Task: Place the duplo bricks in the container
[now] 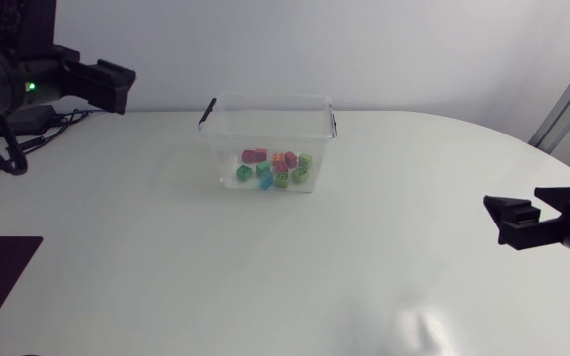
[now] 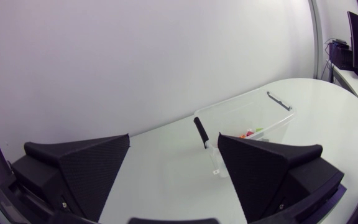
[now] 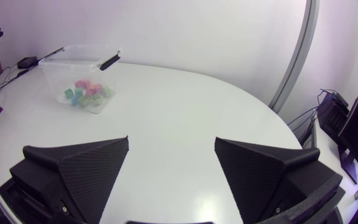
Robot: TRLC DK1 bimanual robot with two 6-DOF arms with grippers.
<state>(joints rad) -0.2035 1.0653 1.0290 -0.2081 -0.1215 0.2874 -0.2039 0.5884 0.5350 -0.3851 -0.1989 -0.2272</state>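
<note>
head view: the clear container (image 1: 224, 148) stands on the white table (image 1: 265, 287), toward its far side. a cluster of duplo bricks (image 1: 275, 168) in pink, orange, green and blue lies on its floor. no brick shows on the table, so the task looks finished or nearly so. the left gripper (image 1: 115, 87) sits at the far left, well away from the container, and the right gripper (image 1: 508, 220) hangs at the right edge, also well apart. from above neither one's fingers can be read.

left wrist view: the left gripper (image 2: 173, 140) is spread wide with nothing between its fingers. ahead of it stands the container (image 2: 272, 115), its black handle (image 2: 201, 132) raised, and only a few bricks (image 2: 248, 132) peek through the wall.

right wrist view: the right gripper (image 3: 171, 140) is likewise spread and holds nothing. the container (image 3: 58, 71) stands far ahead, and the bricks (image 3: 86, 93) show plainly through its side.
</note>
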